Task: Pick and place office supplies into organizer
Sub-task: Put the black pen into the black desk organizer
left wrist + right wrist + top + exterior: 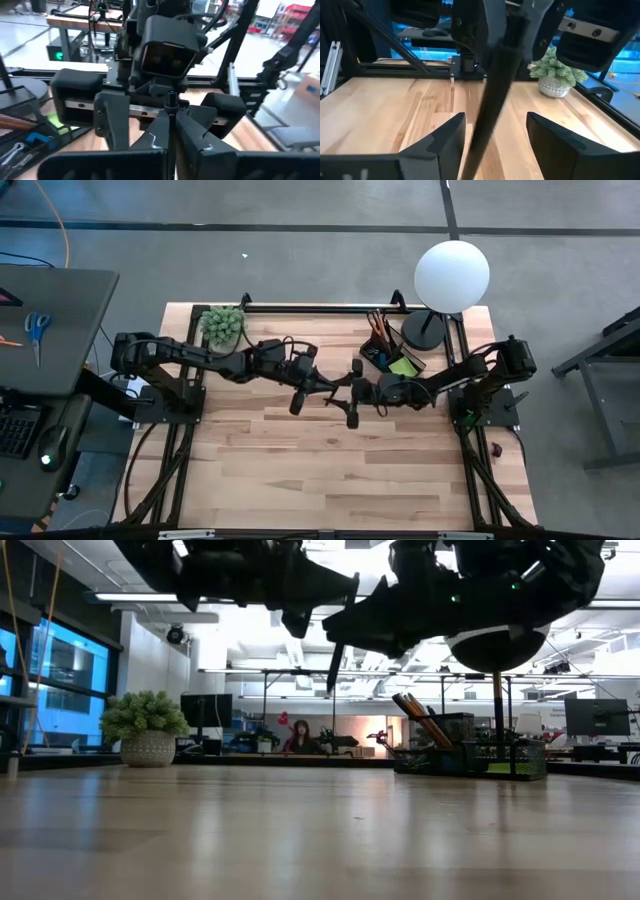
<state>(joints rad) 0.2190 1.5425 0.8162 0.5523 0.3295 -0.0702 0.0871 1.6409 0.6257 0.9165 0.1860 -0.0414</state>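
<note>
From my seat, the nearest part of the light wooden table [320,470] lies bare in front of both arms. Above the middle of the table the two grippers meet, both raised clear of the wood in the low view. My left gripper [325,388] has its fingers pressed together on a slim black pen [333,662], which hangs tip-down between the two arms; the left wrist view shows the pen's end [171,100] sticking up from between those pinched fingers. My right gripper [357,393] faces it with its fingers [445,137] spread wide, one on either side of the dark pen [492,95], not touching it. Farther back, toward the right, sits the small black mesh organizer [395,352] holding orange and wooden pencils [378,327], a lime-green sticky-note pad [404,366] and a small blue piece [372,353]. Just beside it stands a white globe lamp [451,275] on a black base. At the far left edge is a small green potted plant [223,325].
</note>
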